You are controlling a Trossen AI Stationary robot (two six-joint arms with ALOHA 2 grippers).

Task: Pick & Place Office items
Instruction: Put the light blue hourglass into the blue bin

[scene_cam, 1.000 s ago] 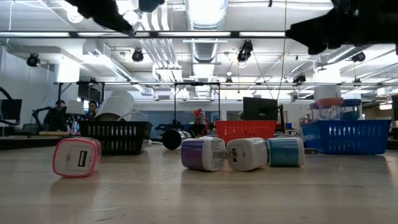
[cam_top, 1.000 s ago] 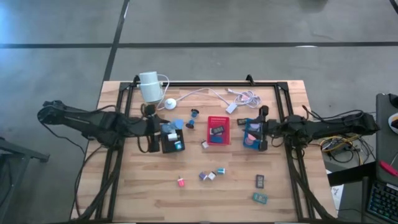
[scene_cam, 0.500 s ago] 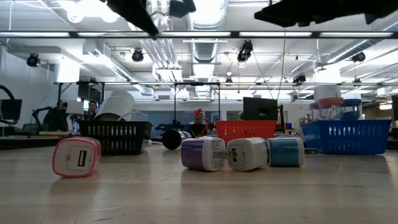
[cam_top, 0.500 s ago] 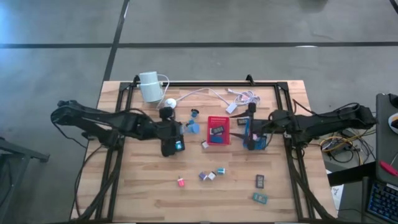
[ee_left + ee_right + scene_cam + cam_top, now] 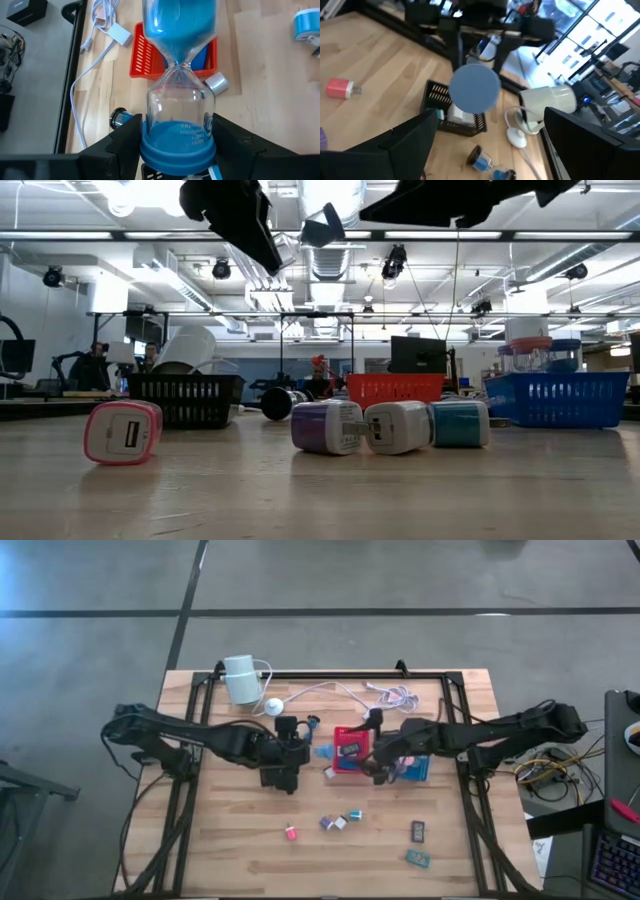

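My left gripper (image 5: 300, 747) is shut on a blue hourglass (image 5: 179, 75) and holds it above the table, over the black tray (image 5: 280, 772) and beside the red tray (image 5: 352, 748). My right gripper (image 5: 376, 755) hangs open at the red tray's right edge, facing the hourglass's far cap (image 5: 475, 89), with nothing between its fingers. On the wood nearer the front lie a pink block (image 5: 291, 833), a cluster of purple, white and teal blocks (image 5: 340, 820) and two dark clips (image 5: 418, 831). A small blue hourglass (image 5: 313, 723) lies behind the trays. My left gripper pinches the hourglass's near blue end cap (image 5: 177, 146) between its two fingers, one on each side. The fingers point toward the table's right and lie along the hourglass. It is lifted clear and sticks out beyond the fingertips, its blue sand in the far bulb (image 5: 180, 22).
The blue tray (image 5: 415, 768) lies partly under my right arm. A white cylinder (image 5: 240, 678) with a white cable (image 5: 340, 692) stands at the back. A black frame (image 5: 455, 710) borders the work area. People show far off in the room in the low view.
My left gripper has carried the hourglass toward the table's right, from over the black tray toward the red tray. My right gripper has gone toward the table's left, from over the blue tray to the red tray's right edge.
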